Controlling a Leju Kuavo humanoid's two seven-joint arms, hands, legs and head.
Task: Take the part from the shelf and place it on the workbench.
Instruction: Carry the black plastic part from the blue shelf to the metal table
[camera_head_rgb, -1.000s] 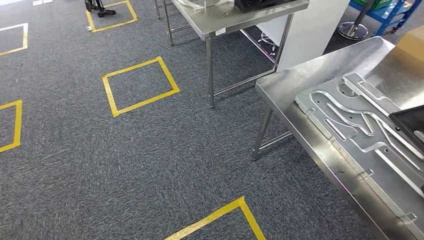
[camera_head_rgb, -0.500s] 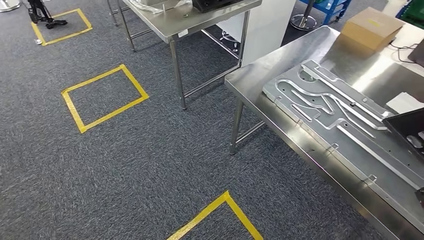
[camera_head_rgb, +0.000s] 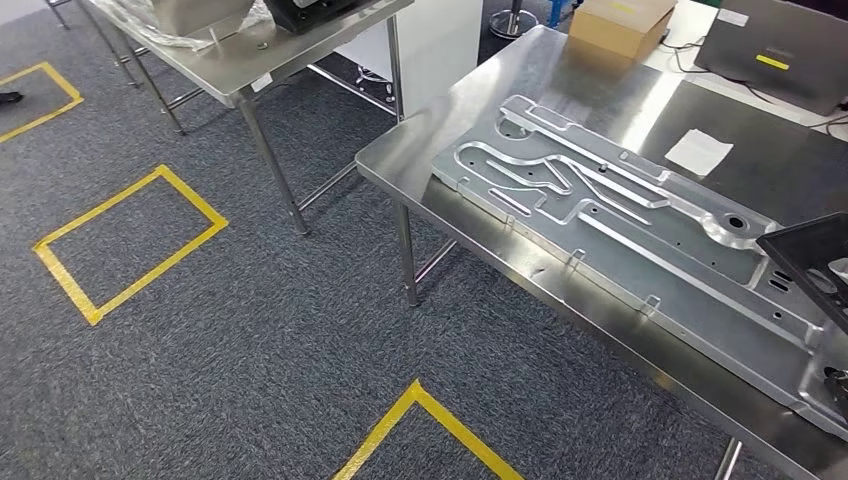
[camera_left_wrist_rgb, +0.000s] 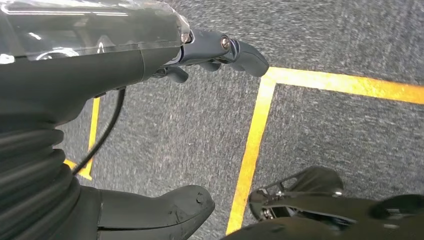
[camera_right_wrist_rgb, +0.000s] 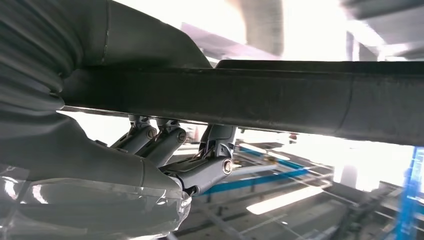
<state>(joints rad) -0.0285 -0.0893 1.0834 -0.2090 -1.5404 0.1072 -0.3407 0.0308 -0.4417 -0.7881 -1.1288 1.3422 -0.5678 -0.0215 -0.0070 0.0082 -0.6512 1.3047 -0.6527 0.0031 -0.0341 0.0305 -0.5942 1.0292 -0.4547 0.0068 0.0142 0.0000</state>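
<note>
A black flat part (camera_head_rgb: 815, 265) juts in at the right edge of the head view, above the steel workbench (camera_head_rgb: 600, 110). In the right wrist view my right hand (camera_right_wrist_rgb: 165, 150) grips this dark part (camera_right_wrist_rgb: 250, 97) from below, with its fingers curled against the underside. My left hand (camera_left_wrist_rgb: 100, 75) hangs over the carpet in the left wrist view, fingers (camera_left_wrist_rgb: 220, 50) and thumb (camera_left_wrist_rgb: 160, 210) apart, holding nothing.
A large machined aluminium plate (camera_head_rgb: 620, 240) covers much of the workbench. A cardboard box (camera_head_rgb: 620, 22), a grey laptop (camera_head_rgb: 780, 50) and a white paper (camera_head_rgb: 700, 152) lie further back. A second steel table (camera_head_rgb: 250, 50) stands to the left. Yellow tape squares (camera_head_rgb: 130, 240) mark the carpet.
The camera has turned right, so the whole scene has slid left and the workbench fills more of the picture. The black part stays at the right edge.
</note>
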